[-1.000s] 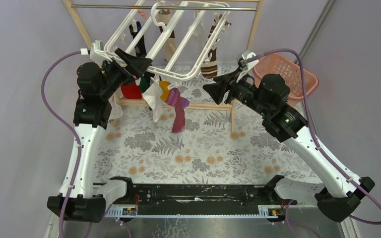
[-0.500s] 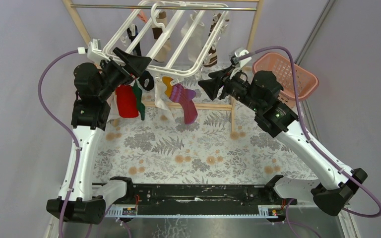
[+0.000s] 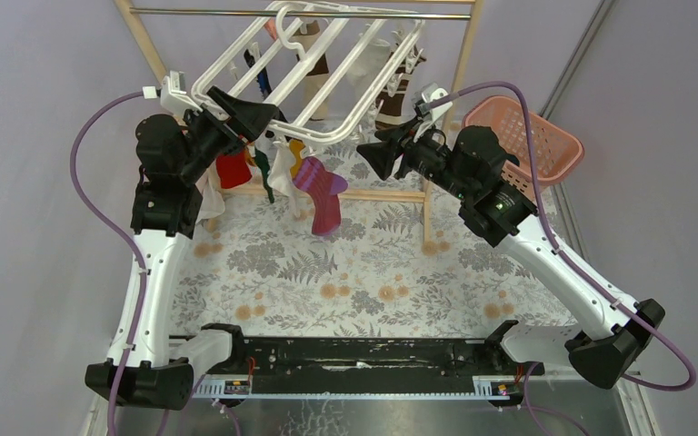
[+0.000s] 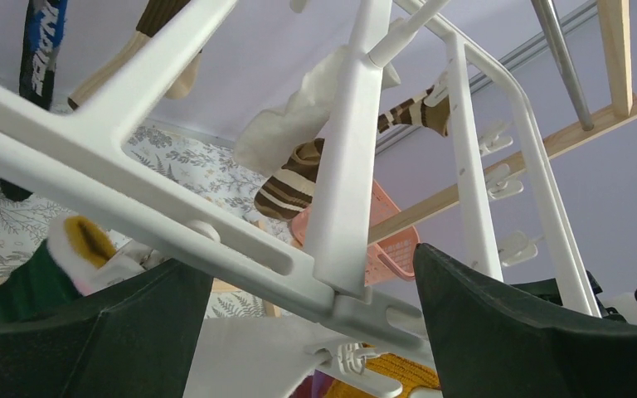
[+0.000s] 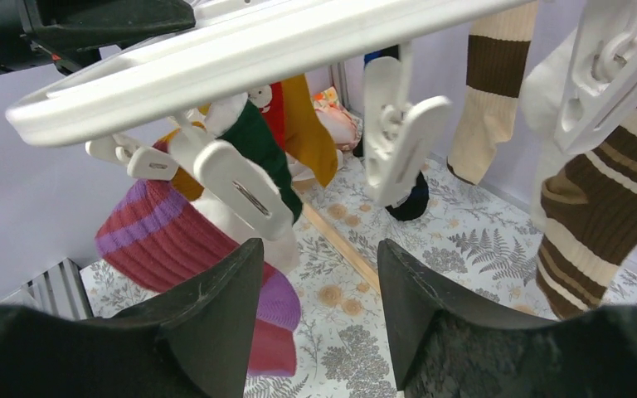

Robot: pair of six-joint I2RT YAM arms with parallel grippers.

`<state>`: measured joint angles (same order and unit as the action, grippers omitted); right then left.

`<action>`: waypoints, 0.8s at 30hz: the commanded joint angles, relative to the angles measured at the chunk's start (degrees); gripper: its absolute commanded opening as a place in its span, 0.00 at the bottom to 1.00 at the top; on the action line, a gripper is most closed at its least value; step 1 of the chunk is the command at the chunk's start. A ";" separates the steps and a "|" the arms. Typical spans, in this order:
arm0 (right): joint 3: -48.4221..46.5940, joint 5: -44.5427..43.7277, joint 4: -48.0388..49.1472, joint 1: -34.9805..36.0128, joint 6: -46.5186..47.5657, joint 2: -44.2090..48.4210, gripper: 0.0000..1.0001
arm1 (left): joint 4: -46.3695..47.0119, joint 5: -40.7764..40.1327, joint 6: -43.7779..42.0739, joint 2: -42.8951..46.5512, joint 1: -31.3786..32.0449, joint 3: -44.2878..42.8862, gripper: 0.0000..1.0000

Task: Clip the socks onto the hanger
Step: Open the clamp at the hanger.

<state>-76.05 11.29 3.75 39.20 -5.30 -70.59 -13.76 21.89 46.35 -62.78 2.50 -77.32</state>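
The hanger (image 3: 314,77) hung by its hook from the metal rod (image 3: 191,12) above the far edge of the table, tilted so that its near bar sat lower than its far one. Socks dangled from its clips. Along the near bar, toward the near-left corner, were a red sock (image 3: 230,170), a green sock (image 3: 262,177), a white sock (image 3: 282,168), an orange sock (image 3: 298,150) and, lowest, a purple-and-red striped sock (image 3: 320,195). Deeper in the frame hung a brown-striped sock (image 3: 391,95) and a black sock with blue lettering (image 3: 259,80). In the right wrist view an empty clip (image 5: 398,141) hung just beside the green sock (image 5: 257,153), with the striped sock (image 5: 174,240) below it and the brown-striped one (image 5: 605,207) off to the right.

The left gripper (image 3: 254,116) was at the frame's near-left corner. Its fingers (image 4: 91,332) were spread wide and the frame's bar (image 4: 216,240) crossed the gap between them. Whether they pressed on it could not be told. The right gripper (image 3: 368,159) was held near the near-right end of the frame, its fingers (image 5: 207,323) parted and holding nothing, aimed at the clips.

The rod belonged to a wooden rack (image 3: 145,45) on the floral tablecloth (image 3: 345,263). A pink basket (image 3: 532,132) sat at the far-right corner.
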 commanded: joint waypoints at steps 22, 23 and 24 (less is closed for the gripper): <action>2.59 6.94 7.67 0.14 -5.54 3.50 0.56 | 2.46 0.52 -0.64 -0.40 -0.31 -1.77 0.96; 2.77 6.72 7.61 0.09 -5.39 3.71 0.56 | 2.50 0.58 -0.57 -0.41 -0.31 -1.78 0.96; 2.83 6.40 7.52 0.11 -5.28 3.78 0.56 | 2.43 0.61 -0.56 -0.45 -0.31 -1.71 0.96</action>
<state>-73.65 18.13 8.08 39.20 -10.39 -69.19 -13.74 21.93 46.35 -62.96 2.50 -77.34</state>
